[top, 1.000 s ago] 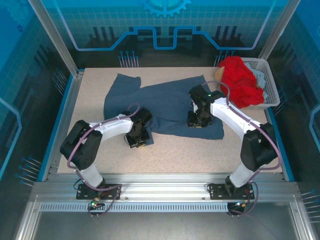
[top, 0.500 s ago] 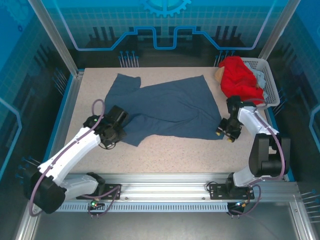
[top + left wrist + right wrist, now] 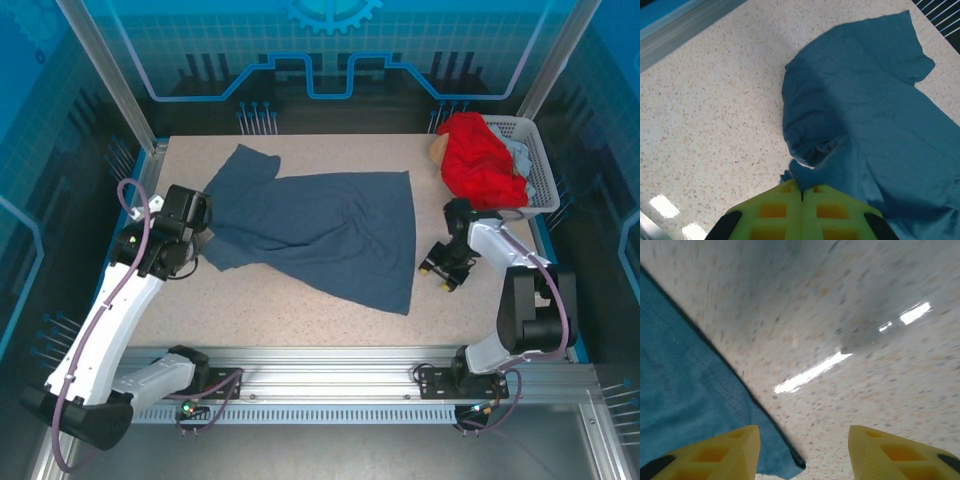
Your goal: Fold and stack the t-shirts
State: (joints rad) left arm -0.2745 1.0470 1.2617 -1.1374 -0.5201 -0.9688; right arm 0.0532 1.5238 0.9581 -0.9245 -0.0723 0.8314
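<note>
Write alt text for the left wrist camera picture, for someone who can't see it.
The left arm's yellow-green fingers, pressed together at the bottom edge, pinch a bunched fold of a slate-blue t-shirt. The rest of the shirt spreads up and to the right across a speckled beige table.

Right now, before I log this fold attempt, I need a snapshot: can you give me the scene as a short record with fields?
blue t-shirt: spread mostly flat on the table, left edge bunched
left gripper: shut, pinching the blue t-shirt's left edge
right gripper: open, holding nothing, beside the shirt's right hem
red t-shirt: heaped in the white basket, far right corner
folding: neither shirt folded yet
</note>
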